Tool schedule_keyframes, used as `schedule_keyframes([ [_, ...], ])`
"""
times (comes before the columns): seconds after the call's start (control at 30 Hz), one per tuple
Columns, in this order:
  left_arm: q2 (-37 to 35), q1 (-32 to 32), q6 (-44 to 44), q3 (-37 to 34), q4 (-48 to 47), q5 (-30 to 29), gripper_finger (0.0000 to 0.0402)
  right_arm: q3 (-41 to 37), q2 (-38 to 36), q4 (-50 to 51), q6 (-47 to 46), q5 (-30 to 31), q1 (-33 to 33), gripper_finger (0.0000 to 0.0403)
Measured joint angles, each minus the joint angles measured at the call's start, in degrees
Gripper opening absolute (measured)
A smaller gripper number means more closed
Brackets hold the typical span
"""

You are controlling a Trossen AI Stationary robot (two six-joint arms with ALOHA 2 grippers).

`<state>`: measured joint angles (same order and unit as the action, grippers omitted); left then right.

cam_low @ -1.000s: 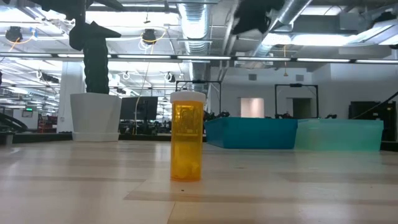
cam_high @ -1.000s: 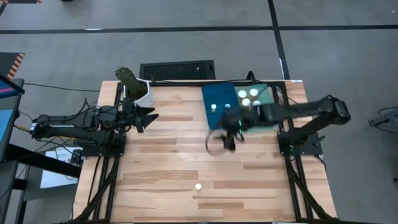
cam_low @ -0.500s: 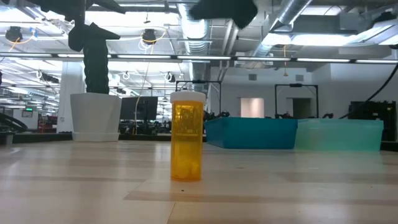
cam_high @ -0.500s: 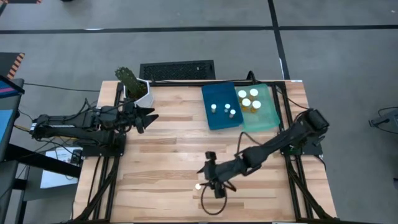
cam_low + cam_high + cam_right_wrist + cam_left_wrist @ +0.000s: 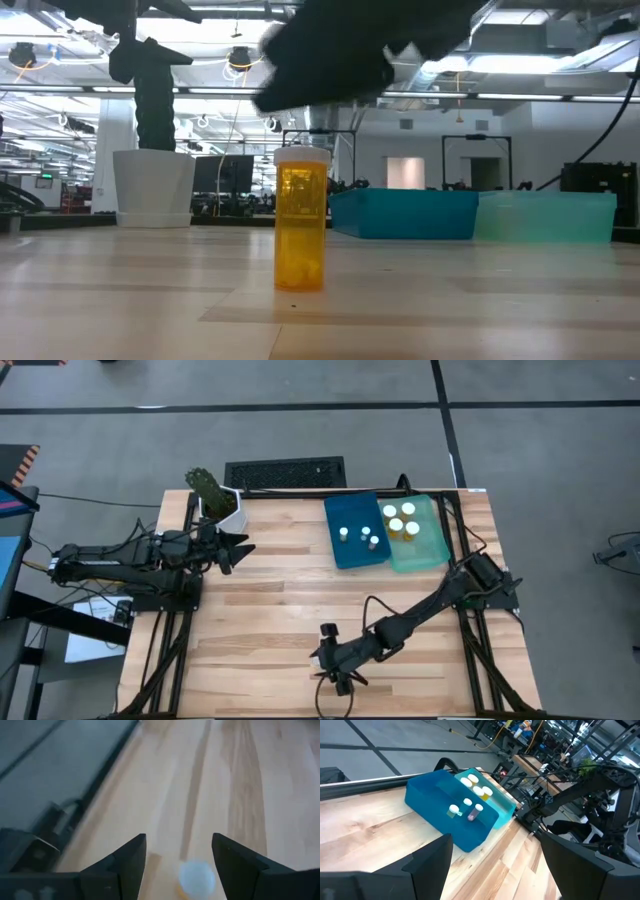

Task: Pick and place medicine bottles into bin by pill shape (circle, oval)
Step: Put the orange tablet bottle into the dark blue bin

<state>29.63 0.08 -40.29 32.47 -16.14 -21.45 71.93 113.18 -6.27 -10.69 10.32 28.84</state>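
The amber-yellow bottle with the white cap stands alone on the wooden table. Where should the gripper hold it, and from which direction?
Probably from above, closing on the sides just under the white cap. The amber-yellow bottle stands upright with free wooden table all around it, and the open right gripper is already over it, the cap showing between its fingers in the wrist view.

Readable text: none in any view.
Medicine bottle [image 5: 301,218] at centre of the low view: amber body bare of any legible label or number.
Bottles in the blue bin [image 5: 451,818], middle of the left wrist view: too small to show print.
Bottle caps [image 5: 396,523] in the bins, upper right of the high view: plain white, no marks.
Green sign [image 5: 44,180], far left of the low view, in the room behind: lit, characters too small to read.
Striped marking [image 5: 26,461], left edge of the high view: orange and black bars only, no lettering.
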Motion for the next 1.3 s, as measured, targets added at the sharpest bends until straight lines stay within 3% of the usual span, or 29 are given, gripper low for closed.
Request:
schedule_keyframes([
  [0.83,-0.02,0.00,-0.02,0.00,-0.48,0.13,0.0297,-0.10,3.32,1.14,-4.06,0.34,-1.23,0.0231],
  [1.3,-0.01,0.00,-0.02,0.00,-0.94,0.13,0.0297,-0.10,3.29,1.93,-4.45,0.28,-1.12,0.0123],
])
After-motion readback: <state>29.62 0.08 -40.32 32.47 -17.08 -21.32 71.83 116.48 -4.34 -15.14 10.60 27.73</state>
